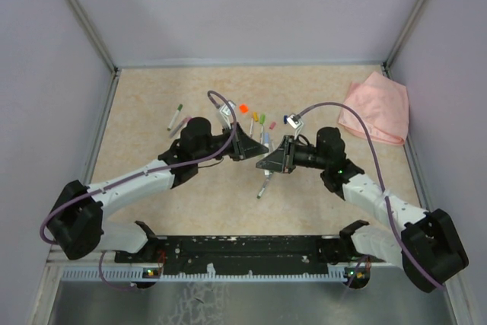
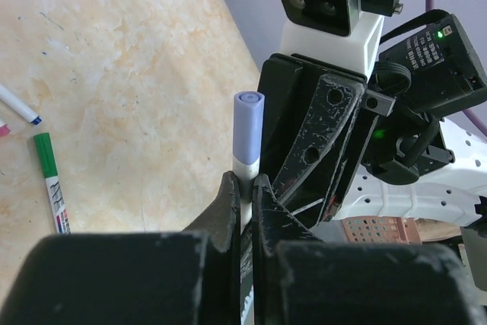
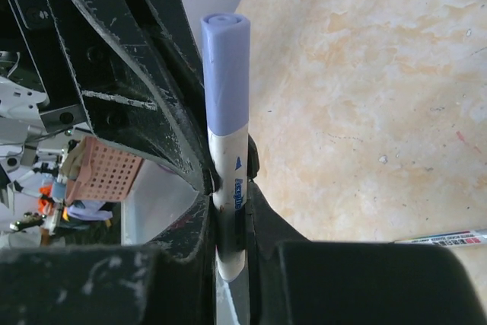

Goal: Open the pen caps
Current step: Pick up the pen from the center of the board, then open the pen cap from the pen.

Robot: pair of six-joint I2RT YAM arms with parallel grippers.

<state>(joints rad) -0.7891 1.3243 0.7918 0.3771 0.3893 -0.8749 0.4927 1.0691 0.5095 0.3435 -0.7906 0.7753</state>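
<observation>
A pen stands upright between the two grippers, its white barrel [image 3: 230,188] topped by a purple pen cap [image 3: 226,74]. The cap is still on it. My right gripper [image 3: 230,215] is shut on the lower barrel, whose rounded end shows between the jaws. My left gripper [image 2: 243,184] is shut on the same barrel from the opposite side, and the purple cap [image 2: 248,131] rises above its fingertips. In the top view the left gripper [image 1: 249,144] and the right gripper [image 1: 275,159] meet at the table's middle. The pen itself is hard to make out there.
More capped pens lie behind the grippers [image 1: 259,121], with an orange cap [image 1: 243,108] and a green-capped pen [image 1: 176,116] further left. Another pen [image 1: 263,184] lies below the grippers. A pink cloth [image 1: 374,108] sits at the back right. Walls enclose the table.
</observation>
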